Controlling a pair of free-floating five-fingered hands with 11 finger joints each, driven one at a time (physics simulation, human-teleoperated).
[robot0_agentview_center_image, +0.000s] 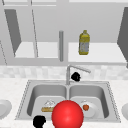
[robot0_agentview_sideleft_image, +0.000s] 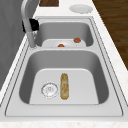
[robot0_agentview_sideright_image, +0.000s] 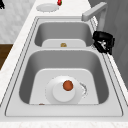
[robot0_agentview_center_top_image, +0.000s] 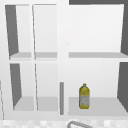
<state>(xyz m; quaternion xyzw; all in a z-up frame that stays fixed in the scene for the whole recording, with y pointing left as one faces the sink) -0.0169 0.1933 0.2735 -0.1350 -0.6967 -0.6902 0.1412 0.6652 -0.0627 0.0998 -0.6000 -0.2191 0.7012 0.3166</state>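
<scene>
Faucet (robot0_agentview_center_image: 75, 68), a grey gooseneck rising from the divider at the back of the double sink (robot0_agentview_center_image: 113, 101), with its spout swung out over the right basin. Right hand (robot0_agentview_center_image: 75, 76) hangs just below the spout in the front view; the right side view places it at the back rim of the sink, beside the faucet's upright, with its fingers bent downward and closed on nothing that can be made out. Whether the hand touches the faucet cannot be told. In the left side view the same hand (robot0_agentview_sideleft_image: 32, 25) appears as a dark shape behind the faucet's column. Left hand (robot0_agentview_center_image: 39, 121) hovers low at the front edge of the sink, before the left basin; its finger posture cannot be told.

Right basin: a white plate (robot0_agentview_sideright_image: 56, 93) lies on the floor, bearing a small round reddish-orange item (robot0_agentview_sideright_image: 67, 85). Left basin: a bread roll (robot0_agentview_sideleft_image: 64, 85) lies lengthwise just beside the round drain (robot0_agentview_sideleft_image: 49, 89). A large red sphere (robot0_agentview_center_image: 67, 115) sits in the foreground of the front view, covering the sink's front divider. Further white plates rest on the counter at either end of the sink. In the open wall cabinet above, a yellow bottle (robot0_agentview_center_top_image: 84, 96) stands upright on the lower right shelf.
</scene>
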